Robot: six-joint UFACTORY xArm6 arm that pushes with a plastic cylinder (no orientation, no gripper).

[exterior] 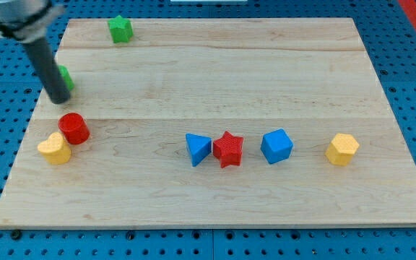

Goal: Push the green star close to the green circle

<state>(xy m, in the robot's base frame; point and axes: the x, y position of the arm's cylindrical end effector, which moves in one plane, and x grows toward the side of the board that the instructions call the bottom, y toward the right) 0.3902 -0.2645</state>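
The green star (120, 29) lies near the view's top left edge of the wooden board (215, 188). The green circle (66, 77) sits at the left side, mostly hidden behind my dark rod. My tip (58, 99) rests on the board just below and left of the green circle, touching or nearly touching it. The star is well above and to the right of my tip.
A red cylinder (73, 128) and a yellow heart-like block (54, 149) sit below my tip. A blue triangle (198, 149), red star (228, 149), blue cube (276, 146) and yellow hexagon (341, 149) line up across the lower middle.
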